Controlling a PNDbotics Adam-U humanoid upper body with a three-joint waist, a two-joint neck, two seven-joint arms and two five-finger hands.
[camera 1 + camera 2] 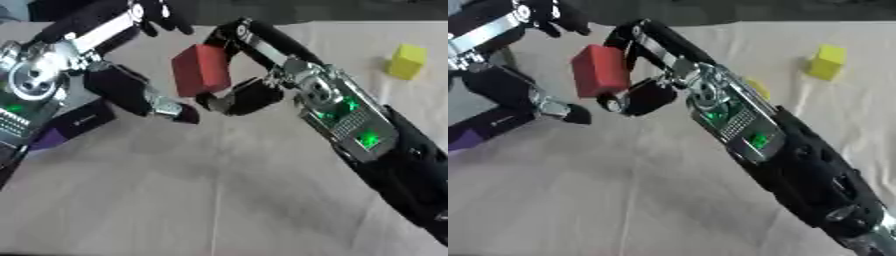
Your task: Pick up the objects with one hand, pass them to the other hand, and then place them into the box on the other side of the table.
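The right hand (pixel 254 75) pinches the red block (pixel 201 70) between its thumb below and curled fingers (pixel 236 32) above, holding it off the tan table (pixel 219 190) with its long axis roughly upright, leaning a little. The left hand (pixel 114 60) flanks the block with fingers spread, one finger (pixel 171 110) reaching just under it; whether it touches, I cannot tell. A yellow block (pixel 407 61) stands well apart at the right, and a dark box (pixel 74 122) shows at the left edge, contents hidden.

Table (pixel 175 200) under beige cloth; yellow block (pixel 407 61) far right; dark box (pixel 74 122) left edge.
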